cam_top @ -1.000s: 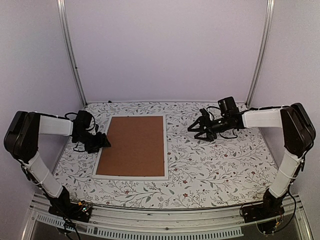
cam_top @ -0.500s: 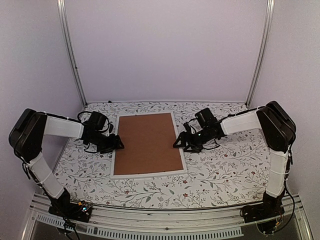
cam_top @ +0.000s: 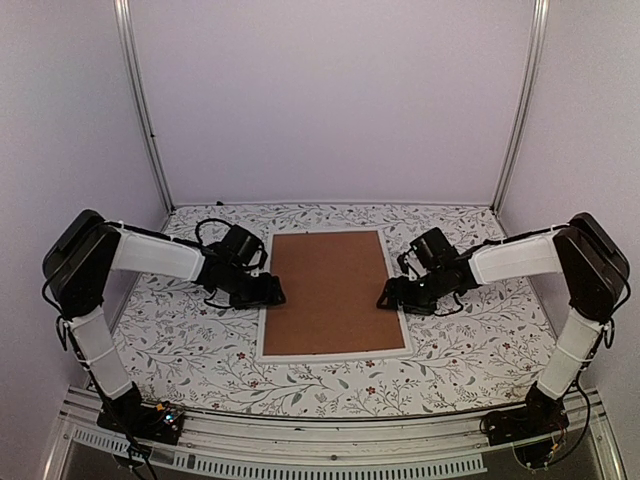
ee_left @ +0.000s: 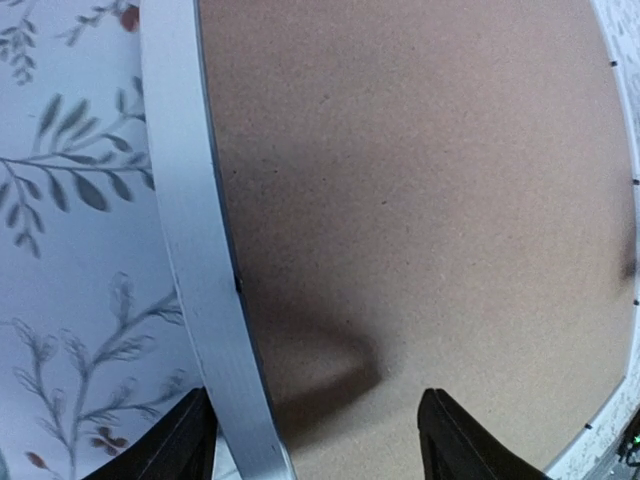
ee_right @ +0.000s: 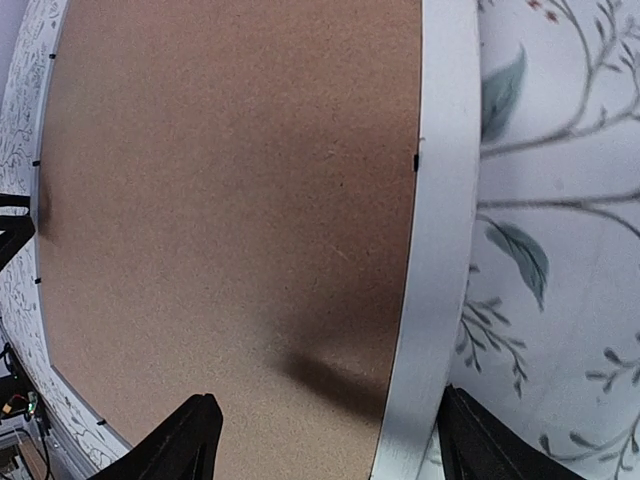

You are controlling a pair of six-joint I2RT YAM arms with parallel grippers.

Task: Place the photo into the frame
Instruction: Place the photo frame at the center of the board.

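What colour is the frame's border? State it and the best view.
White; the frame shows clearest in the left wrist view, around a brown backing board.

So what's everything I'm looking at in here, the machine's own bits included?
frame: one, narrow white border, lying flat with its back up, mid-table
backing board: one, brown, filling the frame's back
tablecloth: one, white with a leafy floral print, covering the table
metal posts: two, silver, at the far corners
walls: pale lilac, behind and at both sides
photo: none in sight
left arm: one, white and black, reaching in from the left
right arm: one, white and black, reaching in from the right
left end effector: one, black, open, at the frame's left edge
right end effector: one, black, open, at the frame's right edge
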